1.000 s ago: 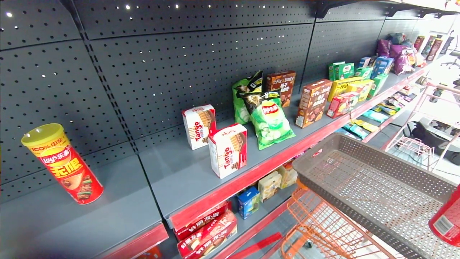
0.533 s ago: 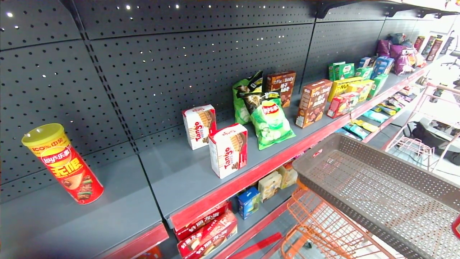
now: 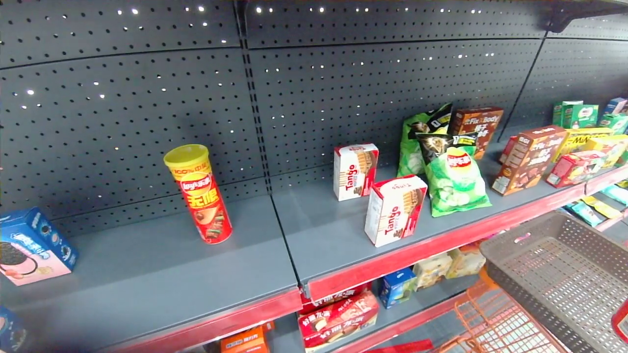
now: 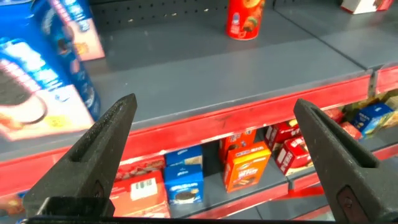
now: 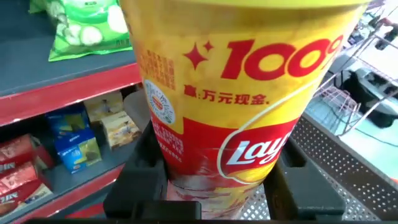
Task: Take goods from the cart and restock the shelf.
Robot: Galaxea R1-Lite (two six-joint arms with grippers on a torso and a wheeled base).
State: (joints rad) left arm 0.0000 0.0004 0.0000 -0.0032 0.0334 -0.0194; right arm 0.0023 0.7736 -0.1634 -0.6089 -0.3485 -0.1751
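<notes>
A yellow-and-red chip can point(image 5: 242, 93) stands upright between the fingers of my right gripper point(image 5: 221, 177), which is shut on it beside the cart's grey perforated basket point(image 3: 564, 274). A red sliver of that can point(image 3: 620, 321) shows at the head view's right edge. A matching chip can point(image 3: 198, 193) stands on the grey shelf point(image 3: 162, 274) and appears again as the far can point(image 4: 244, 18). My left gripper point(image 4: 214, 106) hangs open with nothing in it, in front of the shelf's red front edge point(image 4: 249, 115).
A blue cookie box point(image 3: 32, 245) sits at the shelf's left end, close to my left gripper. Two white wafer boxes point(image 3: 395, 211), green chip bags point(image 3: 454, 179) and brown boxes point(image 3: 527, 159) line the shelf to the right. Lower shelves hold more boxes. The orange cart frame point(image 3: 490, 323) stands below the basket.
The head camera has swung left, so the whole picture shifted right and the blue cookie box came into view. The held red can slid toward the right edge.
</notes>
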